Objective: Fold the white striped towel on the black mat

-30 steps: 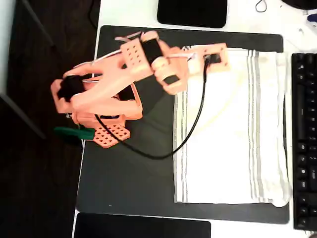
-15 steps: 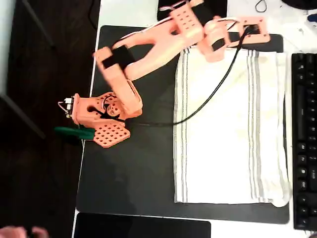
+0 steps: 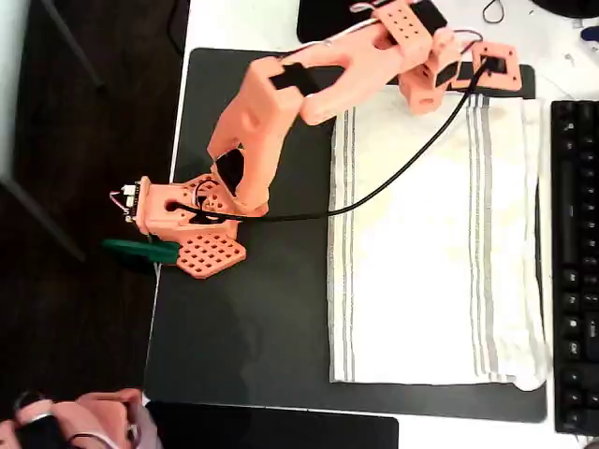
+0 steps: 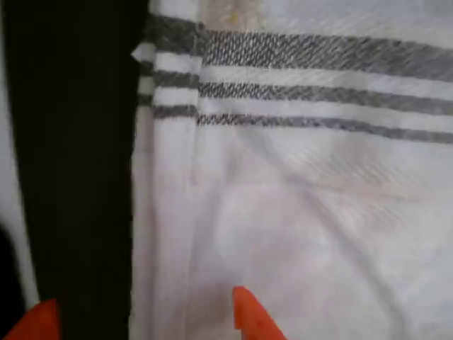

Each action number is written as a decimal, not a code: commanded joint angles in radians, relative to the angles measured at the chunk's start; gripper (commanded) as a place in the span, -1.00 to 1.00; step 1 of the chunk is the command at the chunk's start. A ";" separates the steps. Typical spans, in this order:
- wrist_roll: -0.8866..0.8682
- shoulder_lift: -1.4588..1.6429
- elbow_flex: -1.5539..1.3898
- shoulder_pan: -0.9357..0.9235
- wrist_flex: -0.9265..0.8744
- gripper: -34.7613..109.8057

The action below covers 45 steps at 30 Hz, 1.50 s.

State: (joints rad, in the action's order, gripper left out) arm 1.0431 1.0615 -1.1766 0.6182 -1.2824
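The white striped towel lies spread flat on the black mat, toward its 3 o'clock side. The jaws hang released over the towel's 12 o'clock edge, one tip over cloth, one over mat.

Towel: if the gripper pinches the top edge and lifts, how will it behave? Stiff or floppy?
Probably floppy: the white striped towel is thin woven cloth with soft creases in the wrist view, so it should drape. Likely light. It may drag on the black mat instead of sliding. The gripper straddles its hem.
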 commanded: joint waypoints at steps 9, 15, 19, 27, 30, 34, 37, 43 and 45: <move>-0.130 -0.160 0.129 -0.014 0.086 -0.44; -0.176 -0.152 0.144 -0.020 0.069 -0.52; -0.181 -0.083 0.167 -0.031 0.012 -0.52; -0.112 0.109 0.314 -0.095 -0.239 -0.52; -0.057 0.199 0.339 -0.173 -0.339 -0.52; 0.066 0.327 0.321 -0.342 -0.420 -0.52; 0.184 0.417 0.270 -0.495 -0.430 -0.52; 0.408 0.495 0.150 -0.811 -0.337 -0.52; 0.469 0.477 0.118 -0.905 -0.288 -0.52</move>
State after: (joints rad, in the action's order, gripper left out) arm 1.4588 1.4987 -1.0416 -0.1672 -1.6091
